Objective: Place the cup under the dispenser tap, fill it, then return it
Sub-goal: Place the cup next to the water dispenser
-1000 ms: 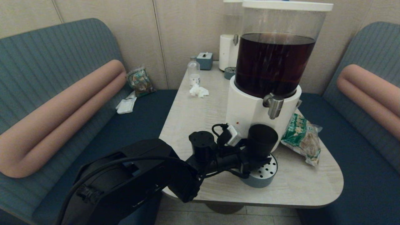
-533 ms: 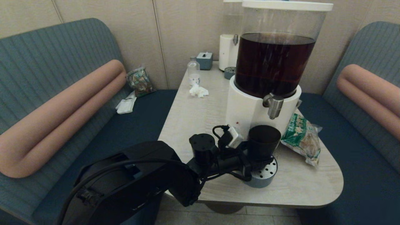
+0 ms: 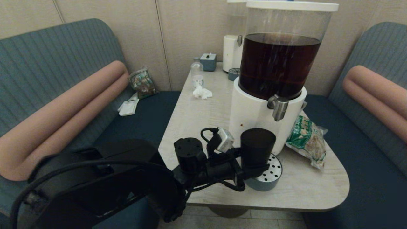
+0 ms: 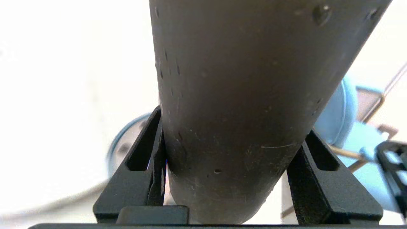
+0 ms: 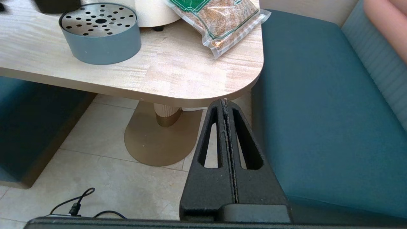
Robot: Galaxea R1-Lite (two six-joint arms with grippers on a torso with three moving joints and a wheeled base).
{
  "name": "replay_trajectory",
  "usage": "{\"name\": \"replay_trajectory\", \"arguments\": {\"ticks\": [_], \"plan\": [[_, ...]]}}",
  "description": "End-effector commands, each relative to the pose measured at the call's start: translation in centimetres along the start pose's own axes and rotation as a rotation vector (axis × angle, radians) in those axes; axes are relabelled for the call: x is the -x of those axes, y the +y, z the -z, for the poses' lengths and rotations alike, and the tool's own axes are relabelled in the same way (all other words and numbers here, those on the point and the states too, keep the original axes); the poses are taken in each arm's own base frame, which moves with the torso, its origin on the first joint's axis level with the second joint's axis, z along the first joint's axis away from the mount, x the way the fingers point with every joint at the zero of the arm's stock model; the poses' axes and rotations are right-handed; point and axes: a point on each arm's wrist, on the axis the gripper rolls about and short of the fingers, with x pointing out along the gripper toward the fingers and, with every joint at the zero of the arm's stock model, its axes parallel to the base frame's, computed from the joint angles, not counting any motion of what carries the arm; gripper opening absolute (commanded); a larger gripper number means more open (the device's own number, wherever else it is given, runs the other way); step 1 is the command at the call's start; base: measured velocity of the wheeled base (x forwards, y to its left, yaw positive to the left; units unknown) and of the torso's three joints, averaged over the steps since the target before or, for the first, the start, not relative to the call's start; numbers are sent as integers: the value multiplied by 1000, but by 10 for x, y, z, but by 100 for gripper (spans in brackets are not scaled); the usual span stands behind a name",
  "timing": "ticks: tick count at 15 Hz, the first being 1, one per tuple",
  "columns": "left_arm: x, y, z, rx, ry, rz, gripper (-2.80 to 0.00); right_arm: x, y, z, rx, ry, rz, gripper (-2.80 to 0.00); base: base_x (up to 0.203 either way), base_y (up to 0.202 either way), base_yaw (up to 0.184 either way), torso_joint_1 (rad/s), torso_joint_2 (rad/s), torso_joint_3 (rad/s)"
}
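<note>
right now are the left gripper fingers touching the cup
Touching. The left wrist view shows both fingers pressed against the cup wall, no gap either side.

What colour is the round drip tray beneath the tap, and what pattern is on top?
The drip tray has blue-grey sides and a silvery top perforated with round holes; the right wrist view shows it best.

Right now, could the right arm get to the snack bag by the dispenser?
Probably yes. The right gripper hangs shut below the table edge on that side, and the snack bag lies near that corner with nothing visible between them.
</note>
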Motion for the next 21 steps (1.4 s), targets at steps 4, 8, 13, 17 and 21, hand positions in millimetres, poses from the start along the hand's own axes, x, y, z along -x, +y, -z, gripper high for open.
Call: {"name": "replay_trajectory", "arguments": {"ticks": [4,8,13,17,21], "plan": [[69,6,-37,22,21,-137,-280,0,0,0,1,2,-1,-280,0,0,0,0,0,0],[117,32,-49,11,25,-288,-280,0,0,0,1,3,-1,-280,0,0,0,0,0,0],[162,99,-42,-31,5,-482,-280,0,0,0,1,3,-1,-280,0,0,0,0,0,0],[161,151,-14,-65,-18,-520,-280,0,0,0,1,2,-1,-280,0,0,0,0,0,0],[156,177,24,-55,-10,-525,-280,0,0,0,1,3,-1,-280,0,0,0,0,0,0]]}}
